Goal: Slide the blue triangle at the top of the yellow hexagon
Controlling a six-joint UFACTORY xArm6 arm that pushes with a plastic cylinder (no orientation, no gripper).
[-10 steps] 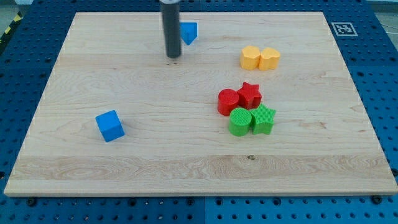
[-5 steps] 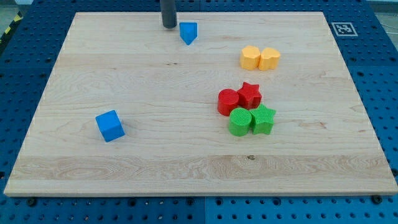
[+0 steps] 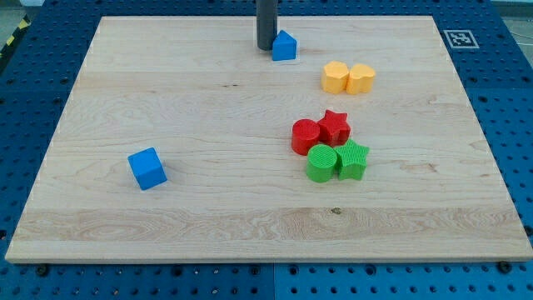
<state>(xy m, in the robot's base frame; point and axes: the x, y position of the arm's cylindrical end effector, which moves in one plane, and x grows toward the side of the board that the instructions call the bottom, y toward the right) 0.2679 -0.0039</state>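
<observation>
A straight, smooth, dark grey cylindrical rod with a faint sheen ends bluntly at my tip (image 3: 266, 47).

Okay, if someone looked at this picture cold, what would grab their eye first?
Probably the straight dark rod at the view's top, my tip right against the left side of the small blue triangle block. Next, the tight cluster right of centre: red cylinder, red star, green cylinder, green star.

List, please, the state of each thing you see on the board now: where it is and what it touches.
My tip: on the board, against the blue triangle's left side.
Blue triangle: near the view's top, left of and above the yellow pair, apart from it.
Yellow hexagon: touching the yellow heart.
Red cylinder, red star, green cylinder, green star: one touching cluster.
Blue cube: alone, lower left.
</observation>
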